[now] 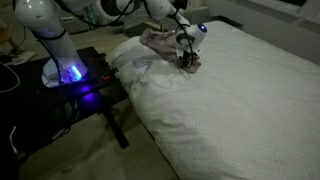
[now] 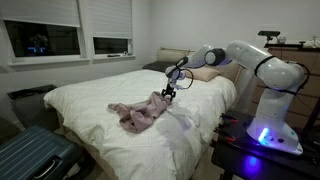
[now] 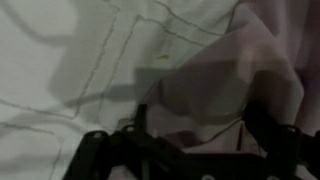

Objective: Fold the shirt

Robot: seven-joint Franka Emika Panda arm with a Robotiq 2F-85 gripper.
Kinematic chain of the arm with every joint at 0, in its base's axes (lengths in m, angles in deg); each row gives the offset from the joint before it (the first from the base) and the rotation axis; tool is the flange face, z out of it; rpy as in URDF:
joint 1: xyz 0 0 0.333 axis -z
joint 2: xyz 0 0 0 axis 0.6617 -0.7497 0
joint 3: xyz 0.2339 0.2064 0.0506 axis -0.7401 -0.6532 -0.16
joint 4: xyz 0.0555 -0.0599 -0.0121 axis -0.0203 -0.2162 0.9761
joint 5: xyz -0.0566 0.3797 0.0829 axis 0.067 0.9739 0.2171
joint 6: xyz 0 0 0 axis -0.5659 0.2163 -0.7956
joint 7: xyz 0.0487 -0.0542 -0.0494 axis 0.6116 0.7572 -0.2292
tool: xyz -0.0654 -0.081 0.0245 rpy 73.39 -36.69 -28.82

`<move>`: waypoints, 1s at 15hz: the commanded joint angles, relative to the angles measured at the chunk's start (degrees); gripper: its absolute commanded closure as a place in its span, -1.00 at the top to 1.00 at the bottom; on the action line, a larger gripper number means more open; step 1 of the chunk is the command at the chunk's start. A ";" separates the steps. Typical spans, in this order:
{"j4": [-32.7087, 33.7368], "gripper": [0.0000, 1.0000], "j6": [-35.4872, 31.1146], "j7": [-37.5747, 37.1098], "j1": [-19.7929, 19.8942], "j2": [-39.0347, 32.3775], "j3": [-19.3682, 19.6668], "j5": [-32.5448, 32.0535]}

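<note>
The shirt (image 1: 158, 42) is a small crumpled pink-beige garment lying on the white quilted bed cover (image 1: 240, 100). It also shows in an exterior view (image 2: 138, 113) near the middle of the bed. My gripper (image 1: 186, 58) is down at one end of the shirt, low over the bed; it also shows in an exterior view (image 2: 168, 92). In the wrist view the shirt's pink fabric (image 3: 215, 70) lies between my two dark fingers (image 3: 198, 125), which stand apart. The picture is dim, and the fingertips are partly hidden by the cloth.
The bed fills most of both exterior views. A dark side table (image 1: 80, 85) with the arm's base glowing blue (image 1: 70, 72) stands beside it. A dark suitcase (image 2: 35, 155) sits at the bed's foot. Pillows (image 2: 205, 75) lie at the head end.
</note>
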 commanded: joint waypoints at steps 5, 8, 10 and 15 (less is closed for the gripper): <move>-4.85 1.00 -4.48 -3.10 -0.13 1.44 -0.25 2.07; -5.32 0.50 -5.44 -2.73 -0.30 1.41 -0.39 1.85; -5.79 0.35 -6.47 -2.63 -0.46 1.59 -0.44 1.87; -6.40 -0.47 -7.93 -2.36 -1.10 1.99 -0.41 1.60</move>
